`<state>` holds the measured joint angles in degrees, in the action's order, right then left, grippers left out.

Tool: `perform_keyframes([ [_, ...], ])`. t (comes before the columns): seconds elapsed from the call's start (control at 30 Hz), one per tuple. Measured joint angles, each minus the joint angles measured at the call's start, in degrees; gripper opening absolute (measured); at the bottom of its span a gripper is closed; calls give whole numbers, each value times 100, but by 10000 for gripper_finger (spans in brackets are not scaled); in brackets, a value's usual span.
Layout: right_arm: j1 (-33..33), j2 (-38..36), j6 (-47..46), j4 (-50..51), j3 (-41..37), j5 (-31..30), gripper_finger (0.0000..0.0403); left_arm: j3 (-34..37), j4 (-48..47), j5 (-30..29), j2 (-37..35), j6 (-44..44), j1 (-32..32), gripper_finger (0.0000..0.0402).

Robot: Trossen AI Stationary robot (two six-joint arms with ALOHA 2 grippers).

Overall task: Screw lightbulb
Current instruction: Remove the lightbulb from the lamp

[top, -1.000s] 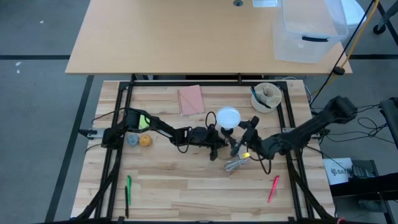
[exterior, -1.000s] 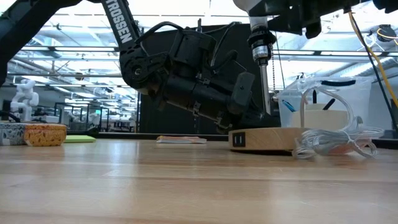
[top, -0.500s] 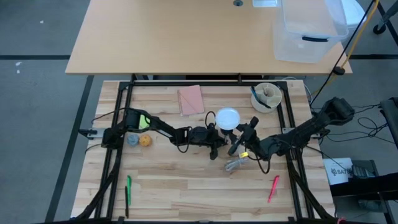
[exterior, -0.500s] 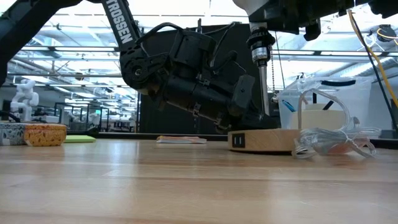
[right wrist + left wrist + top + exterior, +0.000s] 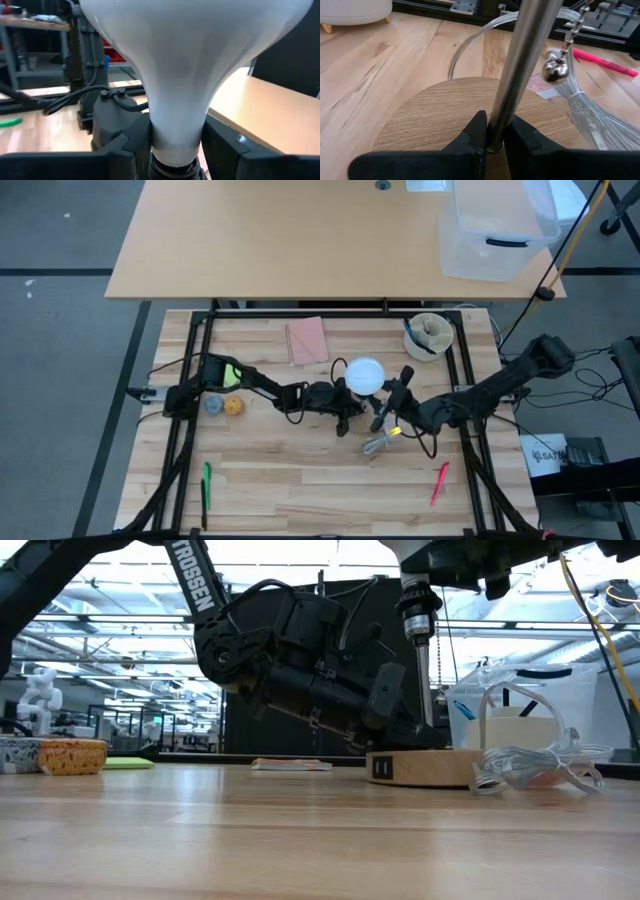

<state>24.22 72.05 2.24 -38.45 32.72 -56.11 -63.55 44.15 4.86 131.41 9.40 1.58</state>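
The white lightbulb (image 5: 365, 373) stands dome up on the black socket (image 5: 418, 608) at the top of a lamp's metal pole (image 5: 425, 680). The pole rises from a round wooden disc (image 5: 420, 765) on the table. My left gripper (image 5: 493, 142) reaches in low from the table's left and is shut on the pole just above the disc. My right gripper (image 5: 175, 142) comes in high from the right and is closing on the bulb (image 5: 190, 50). The bulb's screw base is hidden in the socket (image 5: 172, 167). My left gripper pinches the foot of the metal pole (image 5: 496, 135), right above the wooden disc (image 5: 440, 115), between its two fingers. The fingers slant down from the table's left and lie across the upright pole. The disc rests flat on the table. My right gripper is closing on the bulb's narrow neck (image 5: 175, 127), just above the socket, with one finger (image 5: 132, 142) on each side. The fingers come in level from the table's right. The bulb stands upright, dome up, on the socket.
A coil of clear cord (image 5: 380, 443) lies against the disc on its near right, and a pull chain (image 5: 554, 70) hangs beside the pole. A pink pad (image 5: 307, 340), a cup (image 5: 428, 335), a pink pen (image 5: 438, 483), a green pen (image 5: 207, 485) and sponges (image 5: 232, 405) lie around.
My right gripper's fingers have closed in on the bulb's neck while the hand stayed where it was. The left gripper, the pole and the disc have kept still.
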Motion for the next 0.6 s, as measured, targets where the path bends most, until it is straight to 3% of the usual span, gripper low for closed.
perform_keyframes([
  [0.27,-441,-737,-215,1401,15,1303,133,0,-1,277,1,-115,0,41],
  [0.6,-1464,-1310,588,2078,12,3822,133,0,6,696,2,-224,0,41],
])
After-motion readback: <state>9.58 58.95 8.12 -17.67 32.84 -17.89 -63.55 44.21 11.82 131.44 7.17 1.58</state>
